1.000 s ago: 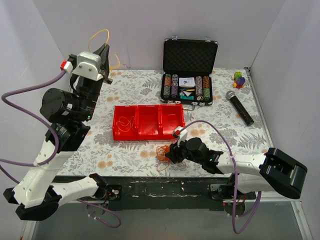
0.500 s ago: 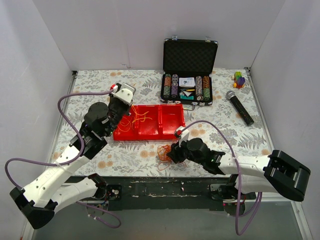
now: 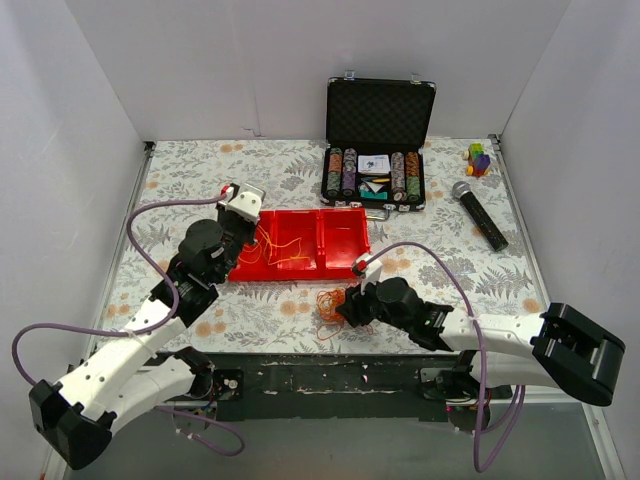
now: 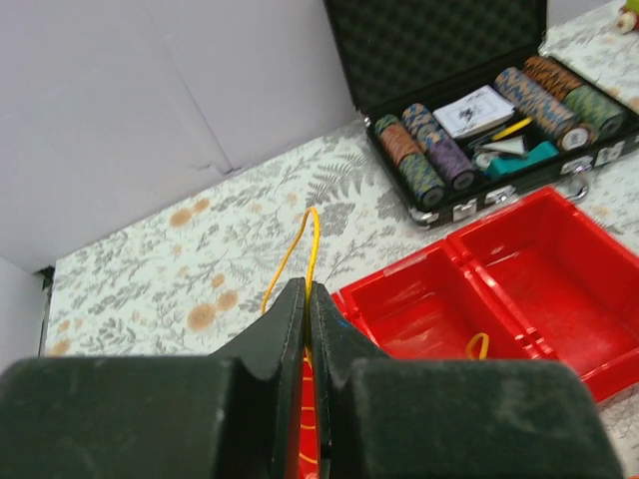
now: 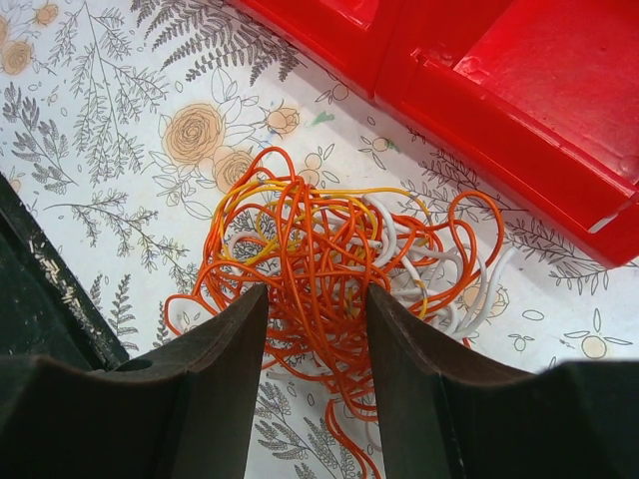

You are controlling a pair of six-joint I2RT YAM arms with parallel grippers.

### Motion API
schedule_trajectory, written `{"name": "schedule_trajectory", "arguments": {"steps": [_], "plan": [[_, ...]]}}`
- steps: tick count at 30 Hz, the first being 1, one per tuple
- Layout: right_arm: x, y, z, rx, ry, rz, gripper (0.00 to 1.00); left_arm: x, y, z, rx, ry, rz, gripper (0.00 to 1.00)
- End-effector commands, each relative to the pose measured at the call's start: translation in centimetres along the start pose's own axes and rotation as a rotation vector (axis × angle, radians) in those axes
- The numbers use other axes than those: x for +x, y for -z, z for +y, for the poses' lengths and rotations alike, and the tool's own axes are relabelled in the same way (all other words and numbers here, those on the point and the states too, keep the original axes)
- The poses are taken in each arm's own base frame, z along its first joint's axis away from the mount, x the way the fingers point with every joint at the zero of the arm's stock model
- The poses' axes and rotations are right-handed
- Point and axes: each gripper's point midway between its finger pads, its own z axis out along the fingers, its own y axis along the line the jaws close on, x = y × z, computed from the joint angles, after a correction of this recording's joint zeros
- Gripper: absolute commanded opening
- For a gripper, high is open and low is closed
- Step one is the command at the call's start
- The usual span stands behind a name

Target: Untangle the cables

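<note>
Tabletop (image 3: 450, 270) floral, walls (image 3: 250, 70) white; L gripper (image 4: 306, 297) pinches yellow cable (image 4: 314, 239), R gripper (image 5: 318, 294) spread astride clump (image 5: 319, 235).

white arms (image 3: 125, 352) with black end effectors (image 3: 343, 305) and purple cables (image 3: 160, 206).

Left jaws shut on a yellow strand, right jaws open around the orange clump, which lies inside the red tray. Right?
No. The orange clump lies on the table just outside the red tray, as the right wrist view shows. The rest holds: left gripper shut on the yellow strand, right gripper open around the clump.
</note>
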Motion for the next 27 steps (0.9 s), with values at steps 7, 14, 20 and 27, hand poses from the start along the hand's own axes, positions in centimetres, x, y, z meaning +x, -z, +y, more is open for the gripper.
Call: {"name": "schedule_trajectory", "arguments": {"steps": [7, 14, 20, 27], "plan": [[1.1, 0.6, -0.8, 0.034, -0.010, 0.019, 0.52, -2.7, -1.2, 5.0, -0.139, 0.073, -0.100, 0.00], [1.1, 0.3, -0.6, 0.031, -0.013, 0.028, 0.52, -6.0, -0.7, 4.3, -0.050, 0.120, -0.153, 0.00], [1.2, 0.3, -0.7, 0.033, -0.011, 0.034, 0.52, -4.6, -0.6, 5.8, -0.146, 0.092, -0.124, 0.00], [1.2, 0.3, -0.7, 0.035, -0.012, 0.035, 0.52, -2.6, -0.3, 5.8, -0.164, 0.092, -0.085, 0.00]]}}
